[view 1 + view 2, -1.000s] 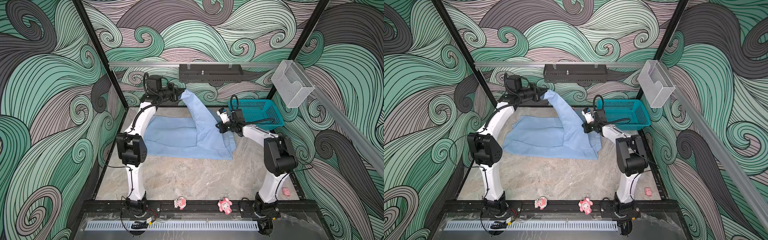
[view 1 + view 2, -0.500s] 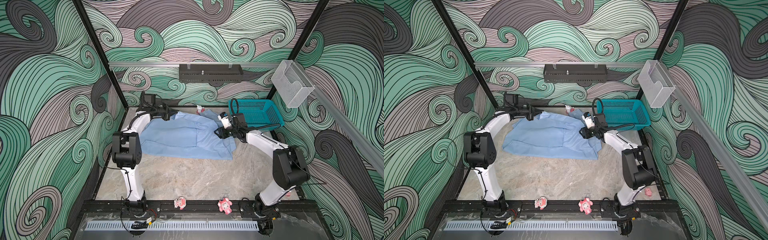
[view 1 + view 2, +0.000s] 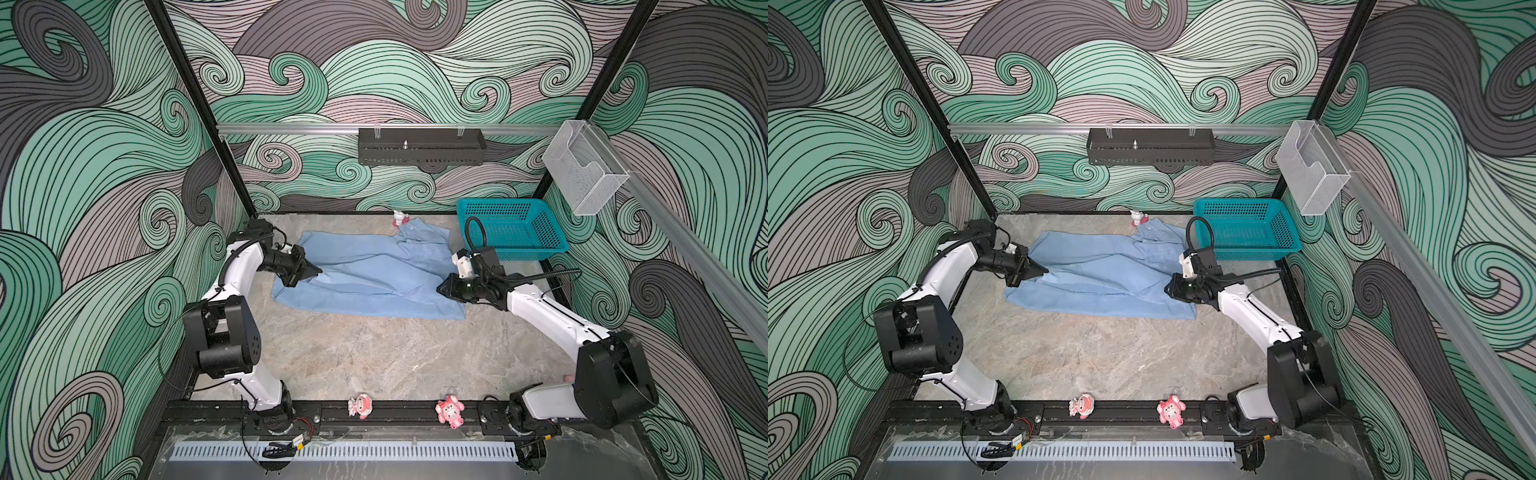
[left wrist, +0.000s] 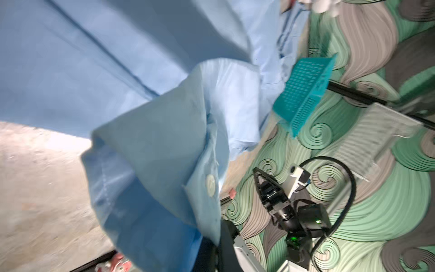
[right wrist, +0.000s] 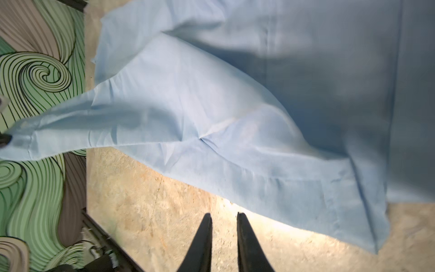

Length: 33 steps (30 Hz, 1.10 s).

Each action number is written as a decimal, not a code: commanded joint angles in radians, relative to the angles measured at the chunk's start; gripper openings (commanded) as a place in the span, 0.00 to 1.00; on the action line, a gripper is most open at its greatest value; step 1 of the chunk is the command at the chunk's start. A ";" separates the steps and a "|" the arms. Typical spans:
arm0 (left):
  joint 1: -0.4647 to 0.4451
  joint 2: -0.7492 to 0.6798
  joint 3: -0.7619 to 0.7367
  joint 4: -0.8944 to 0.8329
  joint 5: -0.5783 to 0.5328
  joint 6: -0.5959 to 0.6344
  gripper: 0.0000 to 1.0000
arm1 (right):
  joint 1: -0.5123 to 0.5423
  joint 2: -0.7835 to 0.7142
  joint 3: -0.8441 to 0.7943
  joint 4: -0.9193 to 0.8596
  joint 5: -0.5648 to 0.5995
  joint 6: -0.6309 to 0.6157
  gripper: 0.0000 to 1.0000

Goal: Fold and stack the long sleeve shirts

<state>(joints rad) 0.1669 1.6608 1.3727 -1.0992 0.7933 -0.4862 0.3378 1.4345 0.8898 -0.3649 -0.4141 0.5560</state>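
**Pinching a cuff on the left; right fingers bare**

Bottom of frame, both top views: on the front rail, a pale pink figurine [image 3: 360, 406] sits left of a brighter pink figurine [image 3: 449, 411]. Both are well apart from the cloth. Bare marble table [image 3: 374, 357] lies beyond them.

Mid-frame: a light blue shirt [image 3: 374, 274] is spread mostly flat and rumpled. Its collar end points to the upper right, near the teal basket [image 3: 511, 228].
- The left gripper [image 3: 312, 271] is at the shirt's left edge, fingers together on cloth. Its wrist view shows a cuff [image 4: 153, 164] with one pale button [image 4: 210, 182] bunched close to the lens.
- The right gripper [image 3: 441, 289] hovers well above the table near the shirt's right edge. Its wrist view shows the fingers [image 5: 203, 237] a narrow gap apart over bare table, with nothing between them and the shirt hem just ahead.

Far: a small white-and-red figurine [image 3: 400, 217] stands by the back wall at the collar end; I cannot tell whether it touches the cloth. Higher up, a black tray [image 3: 422, 146] hangs on the rail, and a whitish mesh holder [image 3: 584, 172] is at upper right.
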 commanded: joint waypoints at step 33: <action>0.005 0.161 0.137 0.120 -0.764 0.208 0.00 | -0.168 0.228 -0.020 -0.093 -0.070 0.213 0.14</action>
<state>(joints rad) 0.1780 1.8088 1.4670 -1.0164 0.0628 -0.3130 0.1745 1.6821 0.8715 -0.4236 -0.5041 0.7856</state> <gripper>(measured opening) 0.048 0.142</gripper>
